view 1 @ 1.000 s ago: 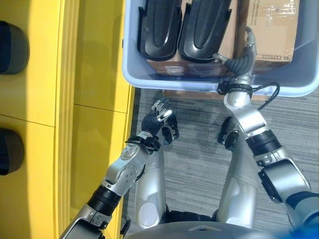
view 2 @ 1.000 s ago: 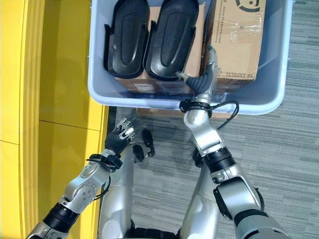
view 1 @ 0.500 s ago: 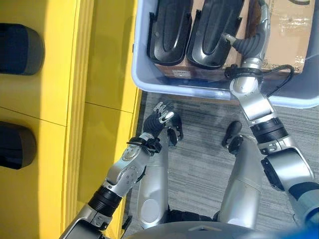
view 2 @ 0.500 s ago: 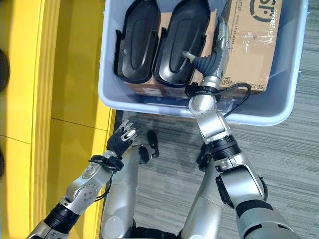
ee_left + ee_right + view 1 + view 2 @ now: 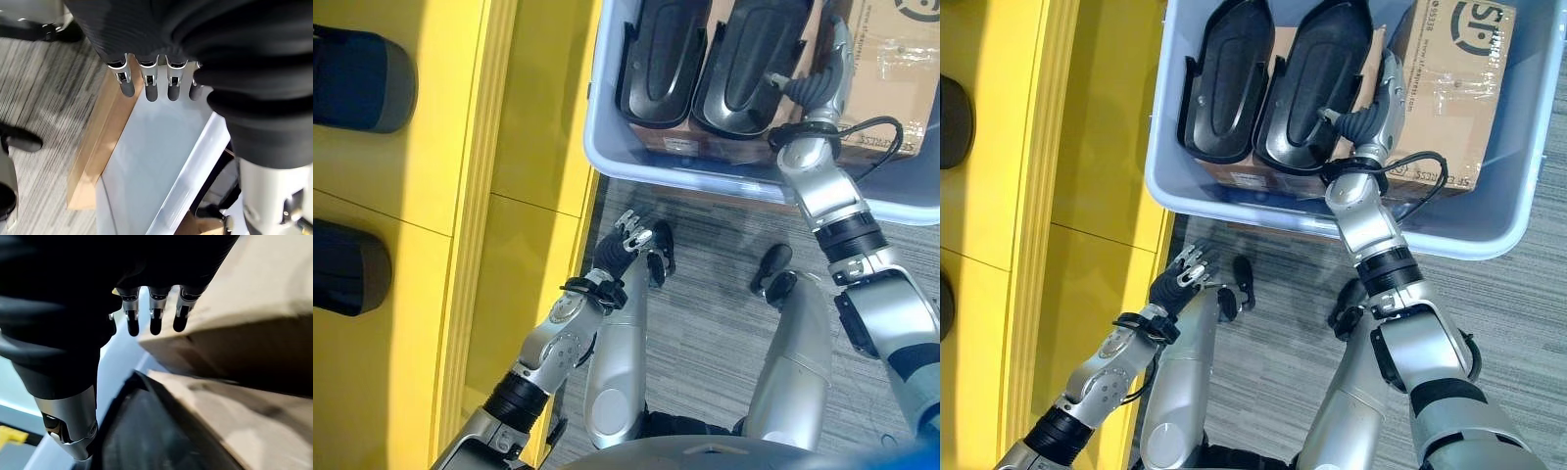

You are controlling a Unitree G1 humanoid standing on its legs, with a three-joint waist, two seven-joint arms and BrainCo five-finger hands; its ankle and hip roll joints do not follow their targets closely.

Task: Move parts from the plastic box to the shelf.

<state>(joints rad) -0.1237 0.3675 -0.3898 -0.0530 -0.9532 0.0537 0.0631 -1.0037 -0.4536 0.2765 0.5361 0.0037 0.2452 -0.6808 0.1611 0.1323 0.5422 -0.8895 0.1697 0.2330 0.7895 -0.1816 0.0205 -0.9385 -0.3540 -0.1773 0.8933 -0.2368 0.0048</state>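
A pale blue plastic box (image 5: 685, 168) holds two black moulded parts side by side, the left part (image 5: 661, 54) and the right part (image 5: 749, 59), resting on cardboard. My right hand (image 5: 822, 76) reaches inside the box, in the gap between the right black part (image 5: 161, 440) and a cardboard box (image 5: 891, 59). Its fingers (image 5: 155, 318) are straight, the thumb is apart, and it holds nothing. My left hand (image 5: 626, 245) hangs open over the floor below the box's near wall (image 5: 161, 161), beside the yellow shelf (image 5: 421, 196).
Two dark parts (image 5: 357, 78) (image 5: 347, 266) lie on the yellow shelf at the left. A wooden board (image 5: 98, 142) sits under the box. Grey carpet (image 5: 715, 323) lies beside the shelf and in front of the box.
The camera has shifted. My right hand has reached deeper into the box along the cardboard box's side. My left hand has stayed low and open.
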